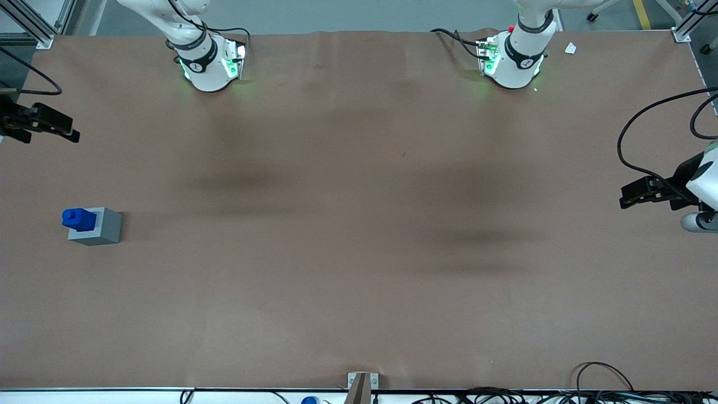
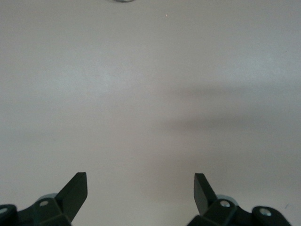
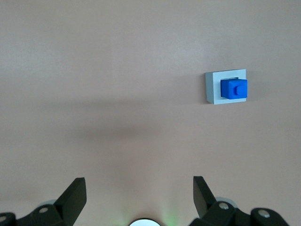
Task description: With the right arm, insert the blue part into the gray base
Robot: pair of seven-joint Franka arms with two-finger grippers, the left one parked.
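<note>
Hanging above the brown table (image 1: 359, 224) at the working arm's end, the gripper (image 1: 53, 128) of the right arm (image 1: 193, 50) holds nothing: its 2 black fingers (image 3: 75, 195) stand spread wide with only bare tabletop between them. The front view catches this gripper only as a dark shape at the frame's edge, farther from the front camera than the blocks and well apart from them. The right wrist view gives the clearer account of the fingers, both tips showing with a broad gap and no contact with anything.

Outward from there sits the gray base (image 1: 100, 226), resting flat on the table toward the working arm's end. The blue part (image 1: 79, 219) stands in the socket on top of it, its narrower stud pointing up. In the front view the blue part appears to lean out past one edge of the gray base, so how deep it sits cannot be judged from there. The right wrist view looks down on the pair: the blue part (image 3: 233, 88) lies inside the outline of the gray base (image 3: 212, 87), off-centre, with a thin dark strip of socket showing along 1 side.

The left wrist view shows only plain tabletop, with neither block in it.
</note>
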